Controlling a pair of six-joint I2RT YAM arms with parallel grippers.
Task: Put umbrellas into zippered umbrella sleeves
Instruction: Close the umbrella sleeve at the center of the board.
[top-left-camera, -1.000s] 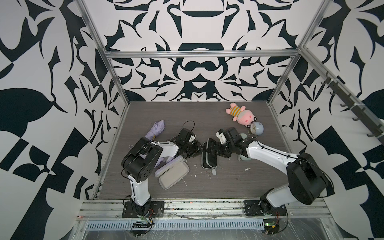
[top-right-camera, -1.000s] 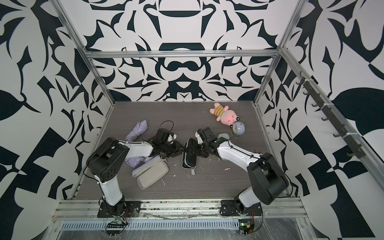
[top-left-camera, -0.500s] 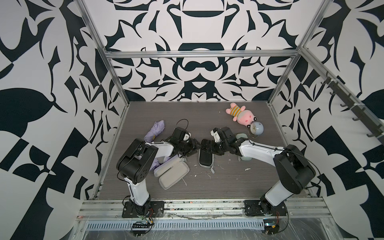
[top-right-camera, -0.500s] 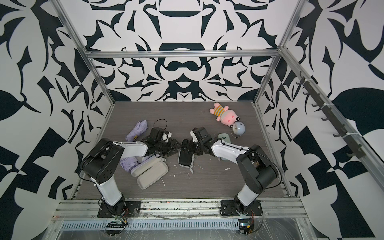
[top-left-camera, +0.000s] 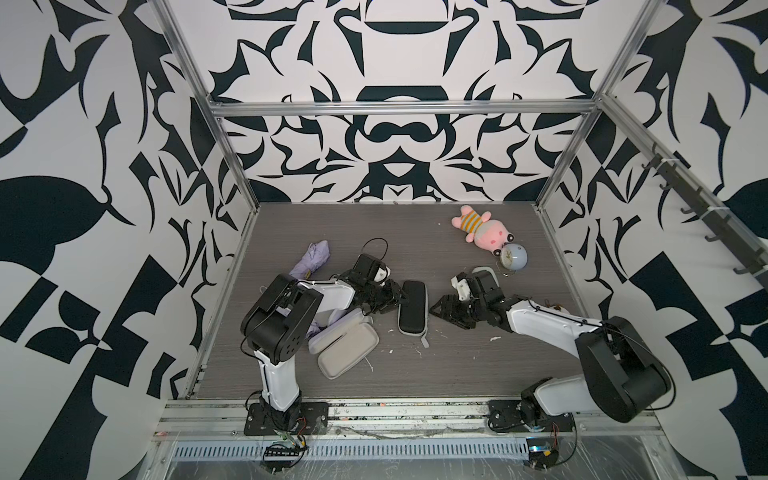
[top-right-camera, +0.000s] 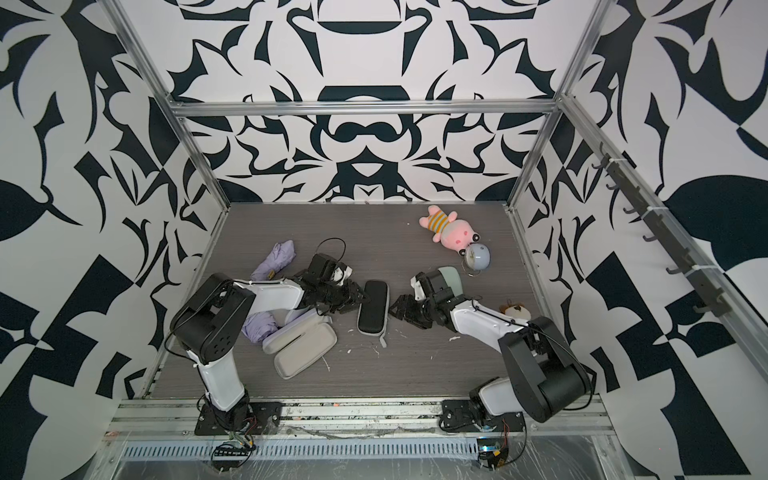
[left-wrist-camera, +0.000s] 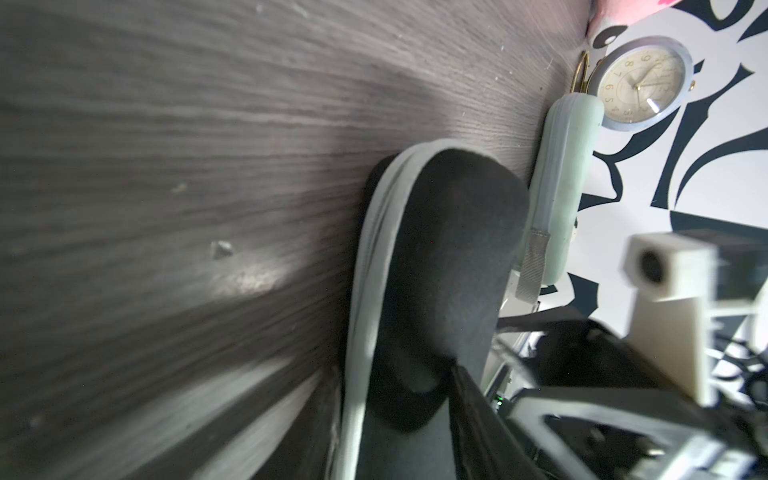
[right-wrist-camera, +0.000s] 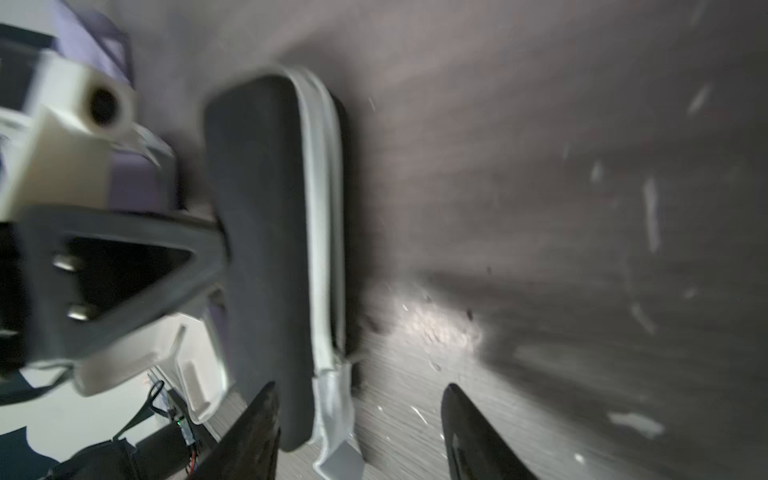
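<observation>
A black zippered sleeve (top-left-camera: 412, 305) (top-right-camera: 372, 306) lies shut on the table, its grey zip band showing. My left gripper (top-left-camera: 397, 297) (left-wrist-camera: 399, 415) clasps its left edge, one finger (right-wrist-camera: 199, 245) pressed on the top face. My right gripper (top-left-camera: 435, 311) (right-wrist-camera: 361, 419) stands open just right of the sleeve, and the grey zip tab (right-wrist-camera: 336, 436) lies between its fingertips, untouched. One lilac umbrella (top-left-camera: 311, 259) lies at the back left; another (top-right-camera: 257, 326) is half hidden under the left arm. One open lilac sleeve lies in front. A mint sleeve (top-right-camera: 451, 278) sits behind the right wrist.
A pink plush toy (top-left-camera: 484, 230) and a round pale-blue clock (top-left-camera: 513, 257) lie at the back right. A small brown and white object (top-right-camera: 515, 309) sits by the right wall. White crumbs dot the table (top-left-camera: 457, 374). Patterned walls close in three sides.
My right gripper has slid from the black sleeve's far half toward its near end, and that arm's elbow has swung out right. My left gripper stays at the sleeve, which has hardly shifted.
</observation>
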